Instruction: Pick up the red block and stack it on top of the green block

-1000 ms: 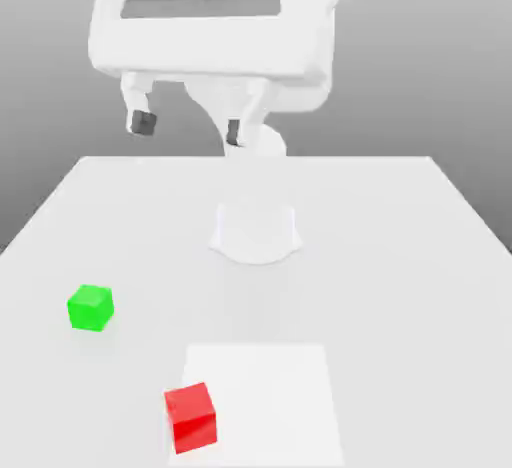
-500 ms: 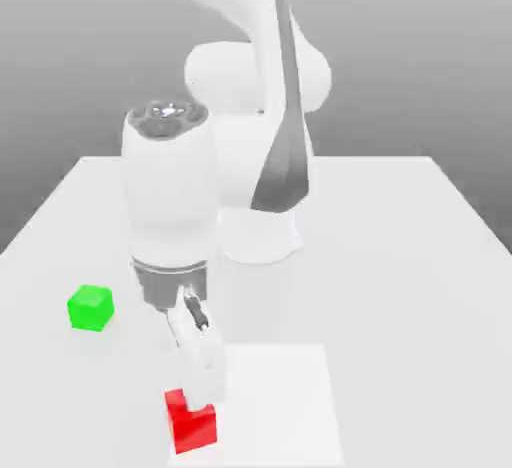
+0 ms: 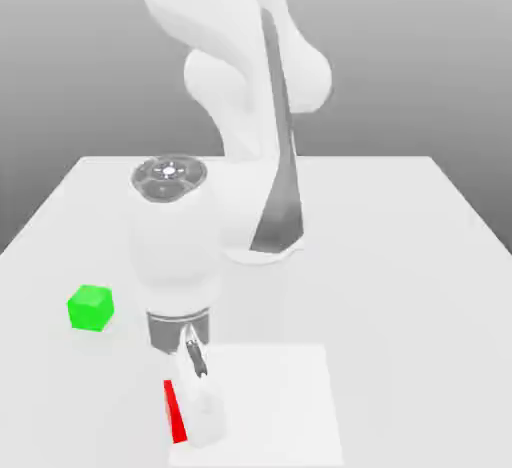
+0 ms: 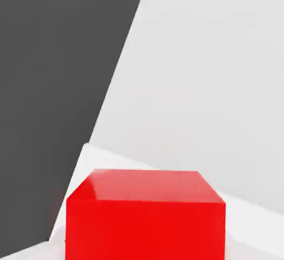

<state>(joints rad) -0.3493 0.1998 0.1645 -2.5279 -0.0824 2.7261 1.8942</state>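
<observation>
On a white table (image 3: 400,256), a green block (image 3: 90,308) sits alone toward the exterior view's left, top face bare, well apart from the arm, ready to serve as the base of the stack. To its right, the white arm reaches straight down so its pincer (image 3: 200,411) is clenched on the red block (image 3: 175,411), which rests at the corner of a paler square patch (image 3: 280,396), apparently gripped for lifting.

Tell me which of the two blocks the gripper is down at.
The red block, at the near edge of the table, with the gripper right over it. The green block sits apart toward the exterior view's left, untouched.
</observation>
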